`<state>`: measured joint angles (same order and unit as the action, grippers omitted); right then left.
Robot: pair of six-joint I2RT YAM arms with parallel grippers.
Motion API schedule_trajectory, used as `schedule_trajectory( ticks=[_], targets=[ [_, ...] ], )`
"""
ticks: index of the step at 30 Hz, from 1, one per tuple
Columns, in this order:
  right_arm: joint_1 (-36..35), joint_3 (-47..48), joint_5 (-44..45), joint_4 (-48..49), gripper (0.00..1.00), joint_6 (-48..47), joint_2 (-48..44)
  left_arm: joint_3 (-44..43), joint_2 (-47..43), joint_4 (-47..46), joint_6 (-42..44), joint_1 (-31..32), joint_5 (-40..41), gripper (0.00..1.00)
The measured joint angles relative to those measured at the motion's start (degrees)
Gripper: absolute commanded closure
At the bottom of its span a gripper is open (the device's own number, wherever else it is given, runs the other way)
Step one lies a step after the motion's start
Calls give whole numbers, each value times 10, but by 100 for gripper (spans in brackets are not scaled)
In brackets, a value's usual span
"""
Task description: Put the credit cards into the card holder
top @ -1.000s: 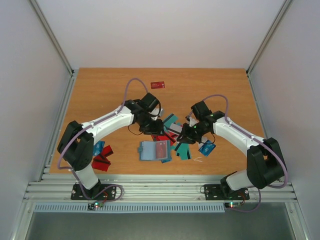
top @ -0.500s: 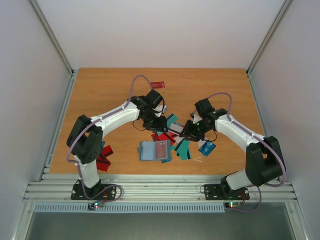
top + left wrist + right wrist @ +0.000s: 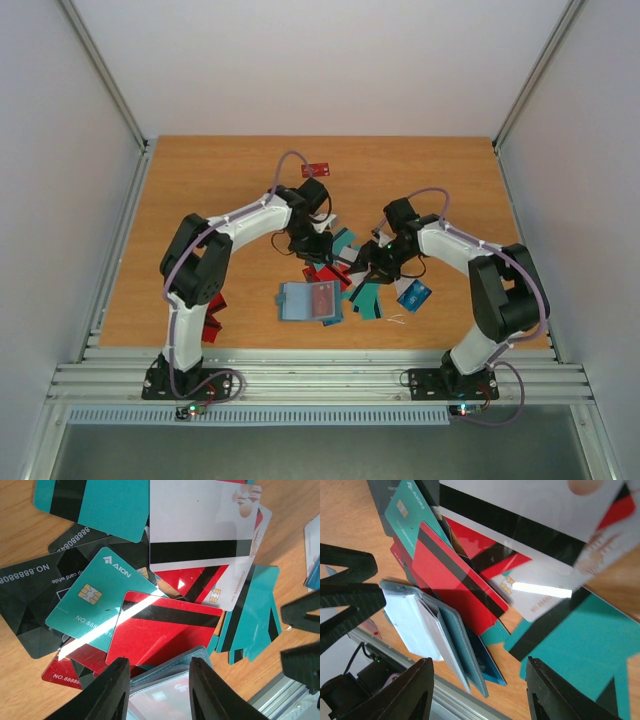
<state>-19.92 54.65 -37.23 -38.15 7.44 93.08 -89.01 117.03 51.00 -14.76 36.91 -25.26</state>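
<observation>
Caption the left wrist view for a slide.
Open left gripper hovers over a red striped card by the card holder.

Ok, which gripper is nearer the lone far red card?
Left. The left gripper hangs over the card pile, directly nearside of the lone red card; the right gripper is farther right.

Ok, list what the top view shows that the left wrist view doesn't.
Top only: the left arm and right arm whole, a lone red card far up the table, loose cards by the left arm's base. Left wrist only: the chip and lettering on a teal card, the black stripe on a white card, the left pincer open over the pile. Both: the pile and the holder.
</observation>
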Motion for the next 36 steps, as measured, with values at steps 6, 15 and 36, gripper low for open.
schedule_trajectory(
  ticks=[6, 15, 36],
  targets=[
    [0, 29, -24, 18, 47, -29, 47, 15, -2, 6, 19, -6, -22, 84],
    [0, 32, -41, 43, 47, -51, 73, 56, -2, -7, 22, -6, -48, 90],
    [0, 40, -61, 43, 45, -76, 96, 66, 0, -42, 11, -6, 2, 91]
  ],
)
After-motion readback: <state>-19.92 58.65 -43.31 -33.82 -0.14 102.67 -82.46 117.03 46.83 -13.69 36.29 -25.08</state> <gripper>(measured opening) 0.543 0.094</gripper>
